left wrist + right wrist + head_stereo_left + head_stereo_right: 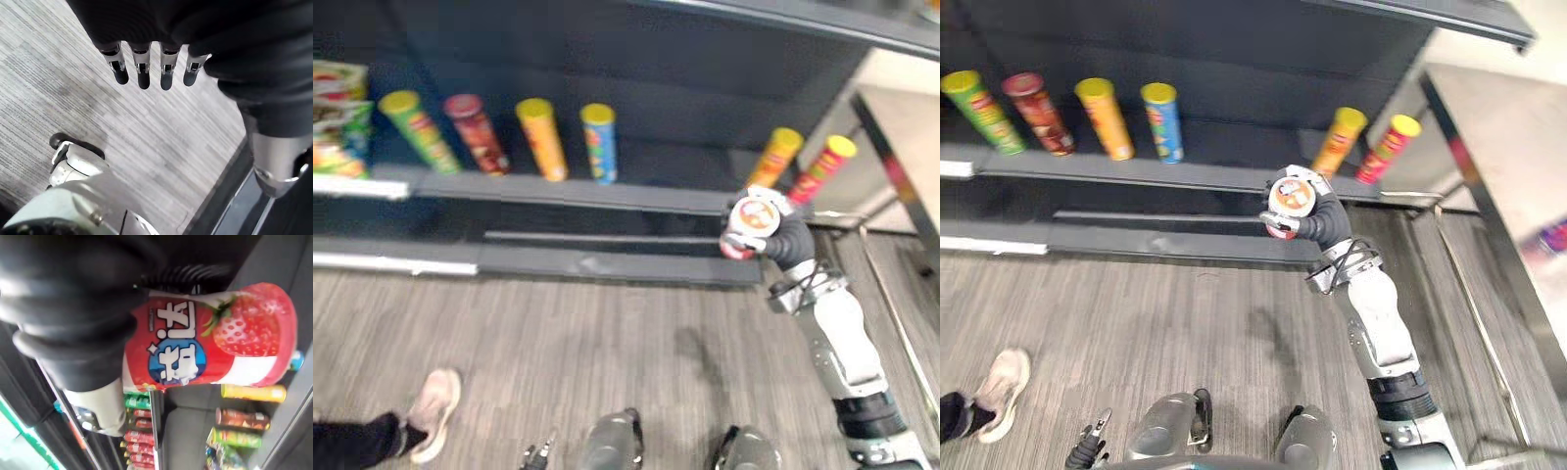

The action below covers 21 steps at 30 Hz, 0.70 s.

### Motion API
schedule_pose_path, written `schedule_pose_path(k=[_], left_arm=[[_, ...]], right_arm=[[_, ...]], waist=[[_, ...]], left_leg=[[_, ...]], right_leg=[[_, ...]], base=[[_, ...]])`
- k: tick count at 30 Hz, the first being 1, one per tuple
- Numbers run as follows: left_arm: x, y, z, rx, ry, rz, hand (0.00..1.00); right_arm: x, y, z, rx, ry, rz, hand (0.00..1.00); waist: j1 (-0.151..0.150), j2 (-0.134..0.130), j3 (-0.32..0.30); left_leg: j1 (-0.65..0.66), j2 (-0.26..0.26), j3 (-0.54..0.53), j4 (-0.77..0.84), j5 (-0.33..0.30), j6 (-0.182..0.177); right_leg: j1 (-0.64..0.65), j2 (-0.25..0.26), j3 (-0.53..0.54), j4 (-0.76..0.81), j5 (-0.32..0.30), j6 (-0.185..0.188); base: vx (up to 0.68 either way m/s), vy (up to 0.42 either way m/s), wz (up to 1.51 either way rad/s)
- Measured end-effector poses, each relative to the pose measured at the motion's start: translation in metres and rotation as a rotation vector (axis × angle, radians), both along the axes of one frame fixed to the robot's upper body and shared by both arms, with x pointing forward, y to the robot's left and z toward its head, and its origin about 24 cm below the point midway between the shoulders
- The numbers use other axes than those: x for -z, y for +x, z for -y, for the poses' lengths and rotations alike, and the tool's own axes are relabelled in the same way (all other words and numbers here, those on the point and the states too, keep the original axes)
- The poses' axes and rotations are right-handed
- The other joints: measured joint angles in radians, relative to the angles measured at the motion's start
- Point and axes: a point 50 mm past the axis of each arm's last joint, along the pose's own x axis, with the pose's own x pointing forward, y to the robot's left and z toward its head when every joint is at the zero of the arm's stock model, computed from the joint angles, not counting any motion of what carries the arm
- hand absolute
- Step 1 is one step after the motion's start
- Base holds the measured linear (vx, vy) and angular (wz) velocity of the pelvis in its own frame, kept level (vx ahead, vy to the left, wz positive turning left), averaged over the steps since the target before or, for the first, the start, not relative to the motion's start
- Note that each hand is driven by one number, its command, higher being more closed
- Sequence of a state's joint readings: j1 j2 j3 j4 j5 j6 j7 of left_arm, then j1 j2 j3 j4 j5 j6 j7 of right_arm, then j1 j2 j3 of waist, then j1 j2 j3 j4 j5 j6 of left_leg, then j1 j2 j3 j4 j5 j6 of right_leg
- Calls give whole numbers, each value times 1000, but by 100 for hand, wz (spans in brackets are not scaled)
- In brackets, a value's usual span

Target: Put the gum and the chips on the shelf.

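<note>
one gum bottle [1291,197] clasped in right hand [1324,223] before shelf [1214,176]; left hand [143,66] slack, uncurled.

Dark grey shelf [1224,176]: six chip cans stand on it in one row. Green can [979,111], dark red can [1038,113], orange can [1105,117] and blue can [1163,120] form the left group. Yellow-orange can [1337,140] and pink-red can [1387,147] stand well apart from them at the right.

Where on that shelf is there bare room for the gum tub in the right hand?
Widest bare stretch of shelf: between the blue can and the orange can to its right, just beyond the right hand with the gum tub. Crowded from the green can to the blue can.
</note>
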<state>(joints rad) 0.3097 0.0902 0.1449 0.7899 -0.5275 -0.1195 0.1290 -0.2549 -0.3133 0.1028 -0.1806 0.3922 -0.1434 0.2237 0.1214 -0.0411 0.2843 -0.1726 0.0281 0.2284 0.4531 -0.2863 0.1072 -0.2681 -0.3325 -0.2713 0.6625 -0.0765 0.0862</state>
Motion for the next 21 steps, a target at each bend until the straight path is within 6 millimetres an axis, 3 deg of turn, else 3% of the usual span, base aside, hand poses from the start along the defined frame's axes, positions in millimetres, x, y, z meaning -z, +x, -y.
schedule_pose_path(k=[3, 6, 7, 10, 13, 16, 21], left_arm=[[0, 0, 0, -7, 9, -7, 0], [1, -2, 0, -12, 6, -23, 0], [1, -4, 1, -7, 1, -32, 0], [2, -2, 9, 38, -2, -28, 0], [2, -4, 9, 47, 11, -26, 0], [2, -5, 7, 55, 22, -28, 0], [2, -4, 9, 81, 22, -19, 0]], right_arm=[[6, -3, 1, 10, 6, -19, 100], [7, -3, 0, 7, 8, -21, 100], [6, -3, -2, -6, 10, -10, 100], [3, -3, -6, 0, 35, 6, 100], [7, -3, -3, 20, 41, -9, 100], [11, -4, 0, 38, 45, -24, 100], [22, -10, 3, 40, 43, -62, 100]], waist=[[-8, 10, 8], [1, 7, 8], [4, 8, 8], [6, 11, 9], [-7, 9, 10], [-37, 9, 12], [-39, 8, 12]], left_leg=[[-1, -33, -28, 9, -1, -2], [-1, -50, -42, 8, -3, -5], [-5, -52, -45, 9, -3, -7], [-55, -43, -52, -7, 25, -41], [-46, -50, -52, -68, 50, -68], [-7, 23, 99, -114, 50, -79], [37, 7, 120, -205, 113, -81]], right_leg=[[-1, 30, 33, -46, -24, 36], [31, 36, -7, -120, -24, 35], [52, 39, -22, -160, -38, 16], [64, 67, -62, -270, -55, 20], [68, 62, -78, -281, -55, 20], [94, 51, -106, -296, -54, 19], [99, 57, -83, -328, -43, 10]], base=[[29, 34, 93], [17, -73, 48], [-16, -115, 6], [-68, -151, 0], [-78, -116, 14], [-17, -175, 37], [-9, -34, 1]])
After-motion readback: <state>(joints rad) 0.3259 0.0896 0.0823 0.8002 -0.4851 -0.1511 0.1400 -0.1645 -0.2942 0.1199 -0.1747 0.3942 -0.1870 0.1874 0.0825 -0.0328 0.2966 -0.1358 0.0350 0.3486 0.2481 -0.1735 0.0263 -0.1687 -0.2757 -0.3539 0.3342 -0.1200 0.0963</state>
